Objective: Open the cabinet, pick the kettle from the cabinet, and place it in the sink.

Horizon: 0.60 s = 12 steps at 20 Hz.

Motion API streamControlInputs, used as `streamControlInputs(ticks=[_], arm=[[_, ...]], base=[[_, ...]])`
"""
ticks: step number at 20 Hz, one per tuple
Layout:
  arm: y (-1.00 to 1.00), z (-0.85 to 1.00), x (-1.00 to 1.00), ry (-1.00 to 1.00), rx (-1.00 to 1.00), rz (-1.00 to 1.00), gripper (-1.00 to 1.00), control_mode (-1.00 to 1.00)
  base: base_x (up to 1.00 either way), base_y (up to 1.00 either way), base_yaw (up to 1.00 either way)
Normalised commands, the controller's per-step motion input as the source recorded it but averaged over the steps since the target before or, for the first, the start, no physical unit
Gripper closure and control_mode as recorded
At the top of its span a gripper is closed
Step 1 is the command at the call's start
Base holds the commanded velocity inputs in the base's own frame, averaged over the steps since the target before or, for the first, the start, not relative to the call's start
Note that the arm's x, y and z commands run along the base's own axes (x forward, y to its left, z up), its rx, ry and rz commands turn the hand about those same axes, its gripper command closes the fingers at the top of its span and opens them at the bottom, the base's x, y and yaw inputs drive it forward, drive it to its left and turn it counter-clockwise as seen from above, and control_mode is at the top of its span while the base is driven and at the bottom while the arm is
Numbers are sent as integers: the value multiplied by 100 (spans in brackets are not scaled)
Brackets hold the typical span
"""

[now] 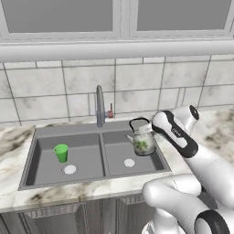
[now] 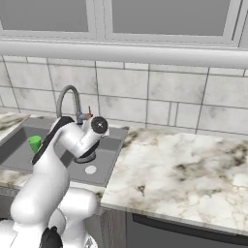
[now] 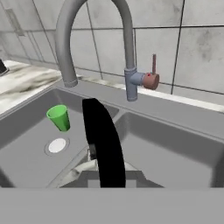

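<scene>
Now gripper [image 3: 101, 173] on kettle [image 1: 142, 139] over sink [image 1: 45, 164].

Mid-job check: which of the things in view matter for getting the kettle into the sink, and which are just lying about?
Job things:
- kettle, over the right basin
- sink
- gripper, around the kettle's black handle

Just lying about:
- green cup, upright in the left basin
- faucet behind the divider
- marble counter

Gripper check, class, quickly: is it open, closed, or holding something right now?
Gripper: closed on the kettle by its black handle, over the sink.
</scene>
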Motion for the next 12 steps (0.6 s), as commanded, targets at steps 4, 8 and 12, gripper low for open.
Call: streamControlInputs(ticks=[4, 8, 12], arm=[[0, -26, 13, 2, 6, 7, 100, -100], [0, -31, 5, -2, 11, 7, 100, -100], [1, -31, 2, -14, 11, 6, 100, -100]], base=[[0, 0, 0], [0, 0, 0], [0, 0, 0]])
